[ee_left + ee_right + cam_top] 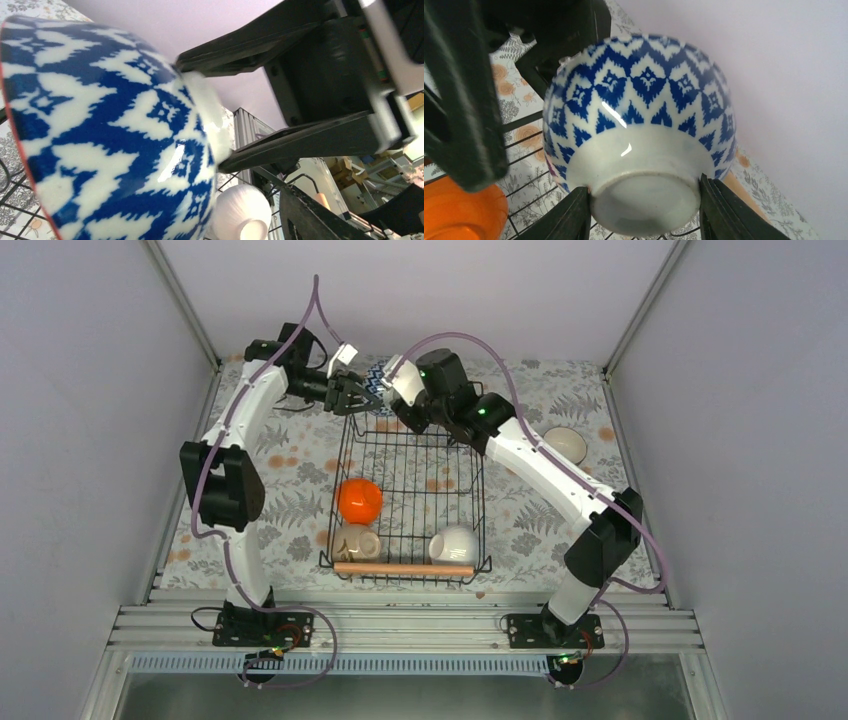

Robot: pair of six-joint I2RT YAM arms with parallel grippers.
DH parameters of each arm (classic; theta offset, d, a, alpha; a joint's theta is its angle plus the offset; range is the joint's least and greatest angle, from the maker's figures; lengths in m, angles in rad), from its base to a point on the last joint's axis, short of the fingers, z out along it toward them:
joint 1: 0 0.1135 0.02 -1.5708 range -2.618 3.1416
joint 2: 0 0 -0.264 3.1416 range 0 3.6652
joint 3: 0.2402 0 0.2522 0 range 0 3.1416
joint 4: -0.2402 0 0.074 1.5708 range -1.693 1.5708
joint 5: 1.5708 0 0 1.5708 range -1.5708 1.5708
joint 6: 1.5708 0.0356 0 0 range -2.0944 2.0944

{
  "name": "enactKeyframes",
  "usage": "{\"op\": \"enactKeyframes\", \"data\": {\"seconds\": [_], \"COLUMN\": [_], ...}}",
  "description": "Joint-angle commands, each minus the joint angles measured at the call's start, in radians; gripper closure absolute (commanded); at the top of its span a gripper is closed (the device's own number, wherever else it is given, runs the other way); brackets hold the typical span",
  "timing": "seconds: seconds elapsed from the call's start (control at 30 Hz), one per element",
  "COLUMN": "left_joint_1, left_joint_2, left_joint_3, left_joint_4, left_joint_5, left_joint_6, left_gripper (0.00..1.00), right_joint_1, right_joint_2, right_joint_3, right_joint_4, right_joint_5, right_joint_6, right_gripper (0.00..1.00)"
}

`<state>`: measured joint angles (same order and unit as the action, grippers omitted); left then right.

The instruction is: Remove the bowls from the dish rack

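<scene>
The right gripper (646,205) pinches the blue-and-white bowl (639,100) by its foot, a finger on each side, holding it tilted over the far end of the dish rack (480,502). The left gripper (352,395) meets it there, fingers spread about the rim — contact cannot be told. The orange bowl (359,500), beige bowl (355,542) and white bowl (455,543) sit inside the rack — a pale bowl (567,445) rests outside, to its right

Robot lab test cell. Plain pale panel walls (80,390) left, right and far. Aluminium profile frame (400,625) along near edge, left arm base (245,625) and right arm base (540,628) bolted on. Floral tablecloth (540,530) as staged surface. Cluttered boxes (345,170) outside, seen from left wrist.
</scene>
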<state>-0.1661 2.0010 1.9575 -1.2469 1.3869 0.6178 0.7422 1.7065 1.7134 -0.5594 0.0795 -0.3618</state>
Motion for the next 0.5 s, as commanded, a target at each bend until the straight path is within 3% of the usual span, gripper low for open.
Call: {"op": "enactKeyframes", "data": {"seconds": [0.0,0.2,0.47], "left_joint_1": [-0.025,-0.024,-0.026], "left_joint_2": [-0.089,-0.107,-0.106], "left_joint_3": [-0.007,-0.026,-0.038], "left_joint_4": [-0.007,0.009,0.021], "left_joint_5": [0.081,0.083,0.074], "left_joint_6": [0.032,0.023,0.016], "left_gripper": [0.41,0.66,0.77], "right_joint_1": [-0.009,-0.008,-0.009], "right_joint_2": [0.012,0.01,0.006], "right_joint_3": [-0.028,-0.034,-0.03], "right_joint_4": [0.088,0.099,0.098], "right_joint_5": [-0.002,-0.013,-0.021], "right_joint_6": [0.006,0.012,0.018], "right_gripper": [0.91,0.91,0.9]}}
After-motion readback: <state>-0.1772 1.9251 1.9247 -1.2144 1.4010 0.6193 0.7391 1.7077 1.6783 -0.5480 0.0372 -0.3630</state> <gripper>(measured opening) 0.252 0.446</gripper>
